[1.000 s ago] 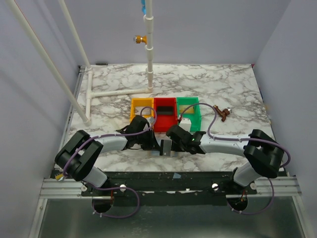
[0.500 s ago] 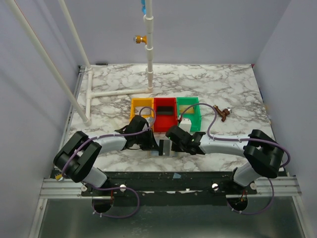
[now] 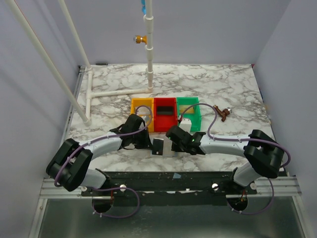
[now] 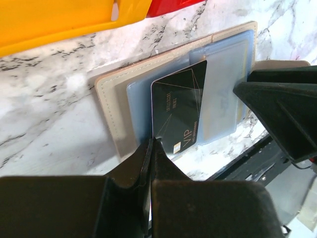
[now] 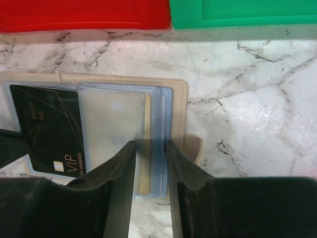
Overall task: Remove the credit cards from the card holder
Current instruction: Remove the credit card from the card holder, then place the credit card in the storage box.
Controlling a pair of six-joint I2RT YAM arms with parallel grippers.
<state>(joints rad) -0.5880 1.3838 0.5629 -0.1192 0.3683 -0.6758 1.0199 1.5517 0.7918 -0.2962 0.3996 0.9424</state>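
The card holder [image 4: 111, 99] lies open on the marble near the front edge, tan rim around grey-blue sleeves [image 5: 161, 114]. A black credit card [image 4: 178, 109] marked VIP sticks out of the right-hand sleeve toward the left. My left gripper [image 4: 151, 141] is shut with its tips on that card's near corner. My right gripper [image 5: 148, 146] stands open above the holder's right half, its fingers [image 5: 124, 158] straddling the sleeve edges. From above, both grippers meet at the holder [image 3: 161, 147].
Yellow [image 3: 134, 106], red [image 3: 164, 101] and green [image 3: 188, 100] trays stand in a row just behind the holder; a dark card [image 3: 166, 111] lies in the red one. A white pipe frame [image 3: 119, 91] stands back left. A small brown object [image 3: 223, 114] lies to the right.
My left arm has swung to the left, and the dark card between the grippers has shifted left with it. The right gripper narrowed slightly, then held still.
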